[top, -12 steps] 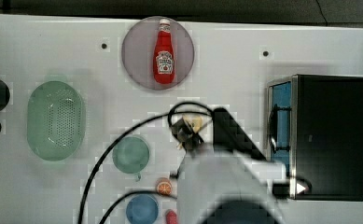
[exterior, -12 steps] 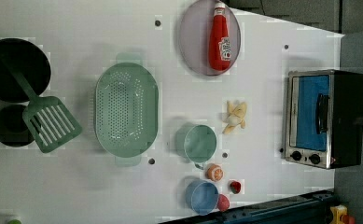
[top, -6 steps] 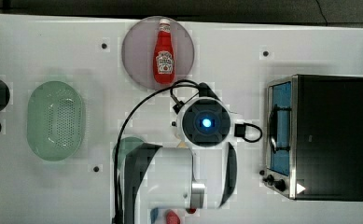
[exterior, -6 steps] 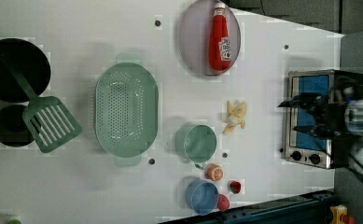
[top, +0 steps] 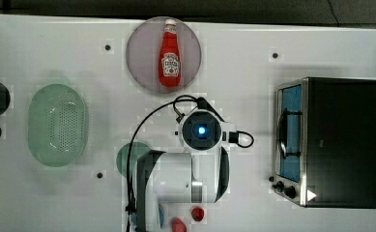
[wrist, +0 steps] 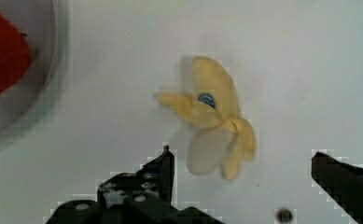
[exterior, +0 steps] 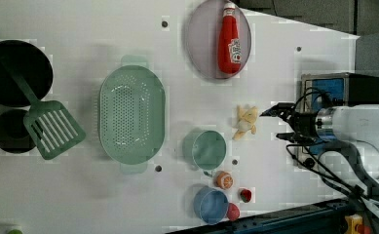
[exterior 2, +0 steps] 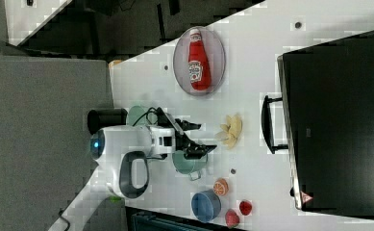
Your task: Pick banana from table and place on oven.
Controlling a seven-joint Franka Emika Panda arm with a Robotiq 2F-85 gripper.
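**Gripper spread above banana, nothing held**

Gripper (exterior: 284,123) fingers wide apart, empty. In the wrist view the two black fingertips (wrist: 163,163) sit on either side of the banana (wrist: 214,116), not touching it. In the left view the gripper hangs just at 3 o'clock of the banana (exterior: 245,122); in the right view the gripper (exterior 2: 201,137) is at 9 o'clock of the banana (exterior 2: 230,130).

Banana: peeled-looking yellow piece with a small blue sticker, lying flat on the table (top: 272,29). The arm body (top: 202,130) covers it in the top view.

Oven (top: 340,142): at 3 o'clock of the arm in the top view, glass door and handle facing the arm, black top bare. In the right view the oven (exterior 2: 338,120) sits at 3 o'clock of the banana, apart from it.

Around, left view:
- ketchup bottle (exterior: 229,39) lying on a grey plate (exterior: 201,44), at 12 o'clock of the banana
- green cup (exterior: 207,148) at 8 o'clock of the banana
- green colander (exterior: 131,114) further out at 9 o'clock
- blue bowl (exterior: 210,204), an orange piece (exterior: 223,180) and small red pieces (exterior: 245,195) towards 6–7 o'clock
- green spatula (exterior: 50,129) resting on a black pan (exterior: 11,73), far out at 9 o'clock
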